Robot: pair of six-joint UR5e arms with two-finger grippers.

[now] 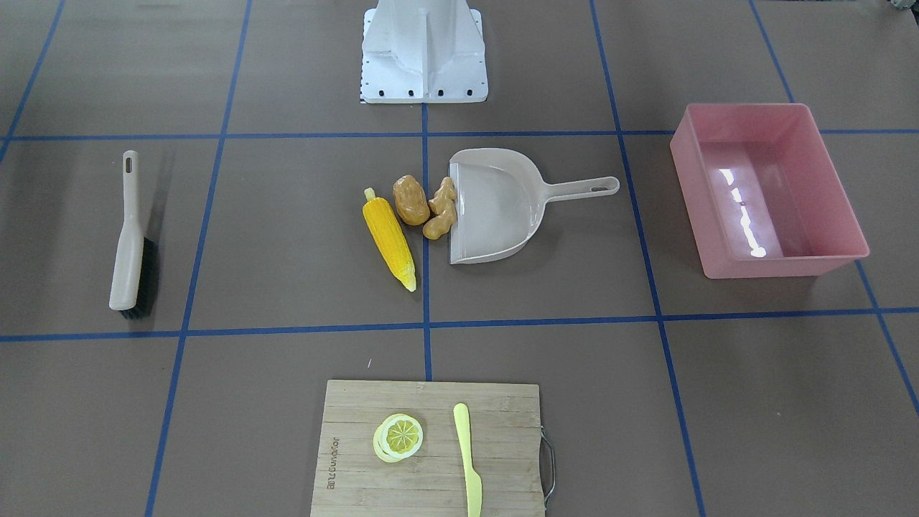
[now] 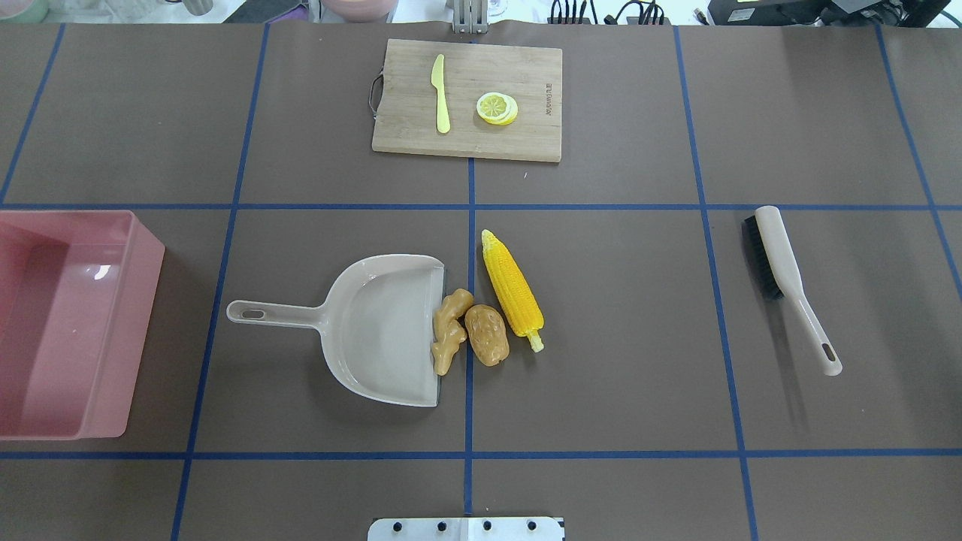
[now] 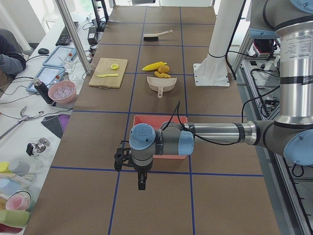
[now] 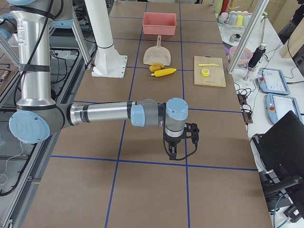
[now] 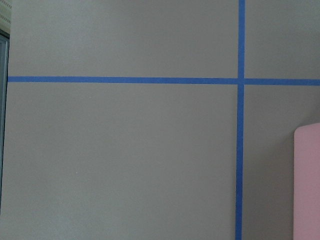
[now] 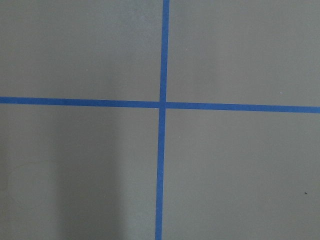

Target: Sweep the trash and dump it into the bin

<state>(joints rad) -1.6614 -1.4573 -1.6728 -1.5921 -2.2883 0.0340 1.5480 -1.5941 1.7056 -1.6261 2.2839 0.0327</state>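
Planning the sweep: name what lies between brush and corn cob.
Between brush and corn cob, the overhead view shows bare table and one blue tape line.

ginger touches dustpan lip, potato beside it, corn outermost; bin past dustpan handle, brush at opposite end.

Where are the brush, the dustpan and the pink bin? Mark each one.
brush [image 2: 782, 255], overhead view, beige back of its head.
dustpan [image 2: 376, 330], overhead view, bare floor of the pan.
pink bin [image 2: 45, 338], overhead view, its inner floor.
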